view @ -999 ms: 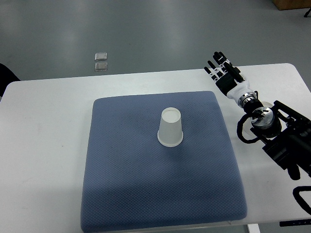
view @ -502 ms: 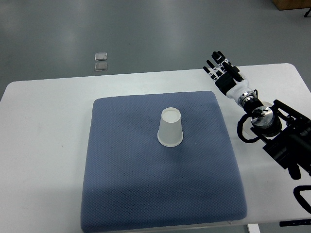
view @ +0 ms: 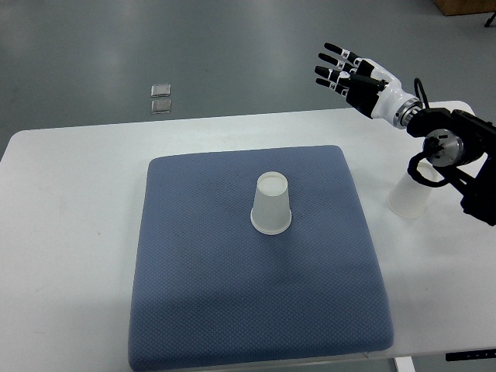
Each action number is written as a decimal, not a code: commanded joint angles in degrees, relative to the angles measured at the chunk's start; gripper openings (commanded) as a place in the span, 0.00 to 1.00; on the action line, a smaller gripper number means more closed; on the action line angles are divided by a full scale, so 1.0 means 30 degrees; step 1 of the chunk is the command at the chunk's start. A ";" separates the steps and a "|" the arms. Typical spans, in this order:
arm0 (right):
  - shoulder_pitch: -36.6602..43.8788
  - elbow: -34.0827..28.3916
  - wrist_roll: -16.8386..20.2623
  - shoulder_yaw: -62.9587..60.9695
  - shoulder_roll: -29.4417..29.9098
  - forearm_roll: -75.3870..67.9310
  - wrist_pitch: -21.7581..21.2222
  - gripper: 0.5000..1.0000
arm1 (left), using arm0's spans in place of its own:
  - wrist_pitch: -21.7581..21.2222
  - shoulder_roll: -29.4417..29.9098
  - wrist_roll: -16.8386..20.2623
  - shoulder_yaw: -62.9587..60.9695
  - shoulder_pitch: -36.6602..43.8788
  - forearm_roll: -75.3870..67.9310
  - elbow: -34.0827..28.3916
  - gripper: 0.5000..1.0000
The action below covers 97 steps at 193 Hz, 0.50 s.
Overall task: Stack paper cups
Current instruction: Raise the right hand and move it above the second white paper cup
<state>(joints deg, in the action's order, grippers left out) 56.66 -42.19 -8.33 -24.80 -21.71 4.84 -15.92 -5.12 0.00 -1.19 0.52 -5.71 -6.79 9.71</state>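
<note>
White table (view: 70, 194): bare margin left of the blue mat (view: 256, 310). Right hand (view: 349, 70): now raised past the far edge, fingers spread, empty. 1 paper cup (view: 271, 203): inverted, mat centre, unmoved. Second cup (view: 409, 198): newly uncovered, right of mat.

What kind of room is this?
Probably a robot testing lab: a plain white table with a blue mat, a bare grey floor, and a robot's right hand near paper cups.
</note>
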 commanded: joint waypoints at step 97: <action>1.5539 -0.3572 0.1077 2.3590 -0.1962 0.4567 -0.4302 0.83 | 0.0038 -0.0001 0.0016 -0.0027 -0.0236 -0.0052 0.0924 1.00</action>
<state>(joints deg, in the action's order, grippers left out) 94.98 -48.52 -5.21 36.61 -28.34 14.53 -26.21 -5.01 0.00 -1.15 0.45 -6.39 -6.94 11.83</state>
